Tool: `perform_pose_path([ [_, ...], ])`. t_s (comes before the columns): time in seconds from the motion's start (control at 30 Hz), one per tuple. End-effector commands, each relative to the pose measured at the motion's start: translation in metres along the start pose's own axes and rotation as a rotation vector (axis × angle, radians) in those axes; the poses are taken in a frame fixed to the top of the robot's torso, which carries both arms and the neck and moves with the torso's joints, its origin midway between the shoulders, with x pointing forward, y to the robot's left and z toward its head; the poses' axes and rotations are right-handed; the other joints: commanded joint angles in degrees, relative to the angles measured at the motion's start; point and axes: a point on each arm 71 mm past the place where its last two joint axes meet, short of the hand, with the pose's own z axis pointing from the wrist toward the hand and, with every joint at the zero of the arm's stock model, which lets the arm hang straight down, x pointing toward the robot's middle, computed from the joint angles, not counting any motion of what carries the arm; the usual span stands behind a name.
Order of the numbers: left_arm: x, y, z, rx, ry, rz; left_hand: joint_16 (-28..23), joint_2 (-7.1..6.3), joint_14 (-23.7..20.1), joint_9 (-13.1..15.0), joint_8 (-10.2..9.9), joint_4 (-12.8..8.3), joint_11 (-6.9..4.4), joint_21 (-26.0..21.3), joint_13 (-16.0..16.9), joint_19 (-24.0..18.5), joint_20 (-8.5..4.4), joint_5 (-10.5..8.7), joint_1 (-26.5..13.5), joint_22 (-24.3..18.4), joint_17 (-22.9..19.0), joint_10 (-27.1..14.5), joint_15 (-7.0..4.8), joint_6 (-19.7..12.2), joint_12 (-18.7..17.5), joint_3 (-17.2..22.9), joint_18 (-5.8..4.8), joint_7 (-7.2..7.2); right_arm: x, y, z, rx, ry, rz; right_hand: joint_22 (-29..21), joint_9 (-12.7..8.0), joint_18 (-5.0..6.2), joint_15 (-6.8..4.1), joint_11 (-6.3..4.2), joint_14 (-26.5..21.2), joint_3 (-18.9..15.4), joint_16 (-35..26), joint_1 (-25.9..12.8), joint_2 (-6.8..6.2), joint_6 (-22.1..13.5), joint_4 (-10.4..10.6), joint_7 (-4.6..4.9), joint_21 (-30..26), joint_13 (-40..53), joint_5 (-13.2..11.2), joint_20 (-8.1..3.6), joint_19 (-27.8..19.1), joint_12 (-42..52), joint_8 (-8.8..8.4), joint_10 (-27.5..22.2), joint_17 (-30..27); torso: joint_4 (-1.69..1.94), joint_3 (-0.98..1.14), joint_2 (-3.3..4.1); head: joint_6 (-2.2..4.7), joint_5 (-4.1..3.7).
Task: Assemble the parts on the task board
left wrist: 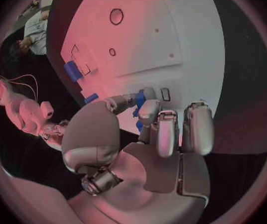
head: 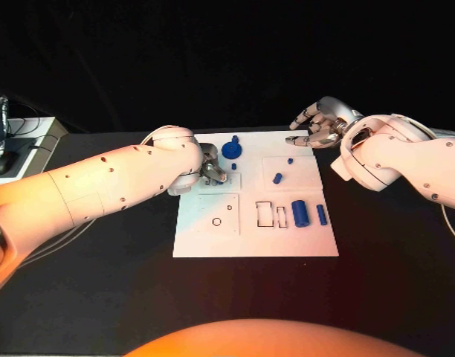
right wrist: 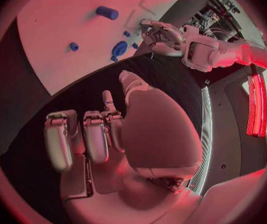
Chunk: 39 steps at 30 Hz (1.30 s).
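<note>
White task board (head: pixel 201 238) — small blue parts (head: pixel 300 212) scattered; left hand (head: pixel 208 165) fingers pinch one, right hand (head: pixel 319 125) fingers apart.

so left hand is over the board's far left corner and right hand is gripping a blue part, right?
No. In the head view the right hand holds nothing, hovering off the white task board's far right corner. The left hand is placed as you say.

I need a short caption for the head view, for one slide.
Left robot hand works at the task board near a blue part; right robot hand hovers beyond the far edge.
</note>
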Motion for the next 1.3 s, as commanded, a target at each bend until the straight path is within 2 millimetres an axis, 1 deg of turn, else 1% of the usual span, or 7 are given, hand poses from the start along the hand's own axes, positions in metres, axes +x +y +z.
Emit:
perform_pose_path([
  [0.03,0.0121,0.0073,0.0046,-0.032,0.06,0.011,-0.2,-0.56,5.9,-0.3,-0.4,-0.3,0.0,-0.4,-0.1,0.3,0.2,-0.19,-1.6,-0.1,14.4,-0.5,0.1,-0.2,-0.4,-0.2,-0.47,-0.14,0.0009,0.0009,0.0,-0.009,0.009,-0.01,13.7,0.1,-0.33,-0.15,-0.12,5.9,0.4,0.0,-0.6,-0.18,-0.3,0.0,-0.06,-0.1,11.0,0.2,-0.2,5.1,0.0,0.09,1.7,14.4,-0.05,0.04,-0.03,-0.07,0.1],
  [0.2,0.0122,0.0074,0.005,-0.033,0.063,0.011,-0.2,-1.04,6.0,-0.5,-0.7,1.4,0.0,-0.4,0.1,0.3,0.19,-0.15,-2.8,0.0,14.4,-0.5,0.09,0.2,-0.3,-2.1,-0.48,-0.16,0.0008,0.0008,-0.0001,-0.009,0.008,-0.01,13.7,0.1,-0.33,-0.15,-0.12,5.9,0.4,0.0,-0.6,-0.18,-0.3,0.0,-0.06,-0.1,11.0,0.2,-0.2,5.1,0.0,0.09,1.7,14.4,-0.05,0.06,-0.05,-0.04,0.14],
  [0.53,0.0126,0.0073,0.0053,-0.033,0.07,0.013,-0.2,-2.02,6.0,-0.6,-0.9,2.5,-0.04,-0.4,0.2,0.3,0.15,-0.13,-3.3,0.0,14.4,-0.4,0.05,0.5,-0.2,-4.3,-0.49,-0.22,0.0006,0.0005,-0.0002,-0.008,0.008,-0.01,13.7,0.1,-0.33,-0.15,-0.12,5.9,0.4,0.0,-0.6,-0.18,-0.3,0.0,-0.06,-0.1,11.0,0.2,-0.2,5.1,0.0,0.09,1.7,14.4,-0.04,0.02,-0.01,0.1,0.12],
  [0.7,0.0126,0.0073,0.0055,-0.033,0.069,0.012,-0.2,-2.49,6.0,-0.6,-1.0,3.5,-0.04,-0.4,0.2,0.3,0.14,-0.13,-3.6,0.0,14.4,-0.4,0.04,0.7,-0.2,-5.9,-0.49,-0.22,0.0006,0.0005,-0.0003,-0.008,0.008,-0.01,13.7,0.1,-0.33,-0.15,-0.12,5.9,0.4,0.0,-0.6,-0.18,-0.3,0.0,-0.06,-0.1,11.0,0.2,-0.2,5.1,0.0,0.09,1.7,14.4,-0.07,0.0,0.02,0.12,0.09],
  [0.73,0.0125,0.0073,0.0055,-0.034,0.069,0.012,-0.2,-2.7,6.0,-0.7,-1.1,4.2,-0.03,-0.4,0.3,0.4,0.14,-0.17,-3.9,0.1,14.5,-0.4,0.05,0.8,-0.1,-6.9,-0.5,-0.21,0.0006,0.0006,-0.0003,-0.009,0.008,-0.01,13.7,0.1,-0.33,-0.15,-0.12,5.9,0.4,0.0,-0.6,-0.18,-0.3,0.0,-0.06,-0.1,11.0,0.2,-0.2,5.1,0.0,0.09,1.7,14.4,-0.07,0.01,0.02,0.12,0.09],
  [0.87,0.0124,0.0075,0.0056,-0.034,0.068,0.012,-0.2,-2.83,6.0,-0.7,-1.1,4.7,-0.03,-0.4,0.3,0.4,0.13,-0.19,-3.9,0.1,14.5,-0.4,0.04,0.9,-0.1,-8.0,-0.5,-0.22,0.0007,0.0007,-0.0004,-0.009,0.008,-0.01,13.7,0.1,-0.33,-0.15,-0.12,5.9,0.4,0.0,-0.6,-0.18,-0.3,0.0,-0.06,-0.1,11.0,0.2,-0.2,5.1,0.0,0.09,1.7,14.4,-0.04,0.01,0.03,0.11,0.05],
  [1.3,0.0114,0.0091,0.0063,-0.041,0.061,0.02,-0.2,-3.94,6.0,-0.8,-1.5,8.0,-0.1,-0.5,0.5,0.4,0.06,-0.27,-3.1,0.2,14.5,-0.3,-0.02,1.2,0.0,-14.7,-0.5,-0.3,0.0005,0.0005,-0.0009,-0.009,0.008,-0.01,13.7,0.1,-0.33,-0.15,-0.12,5.9,0.4,0.0,-0.6,-0.18,-0.3,0.0,-0.06,-0.1,11.0,0.2,-0.2,5.1,0.0,0.09,1.7,14.4,-0.06,0.0,-0.01,0.14,0.14],
])
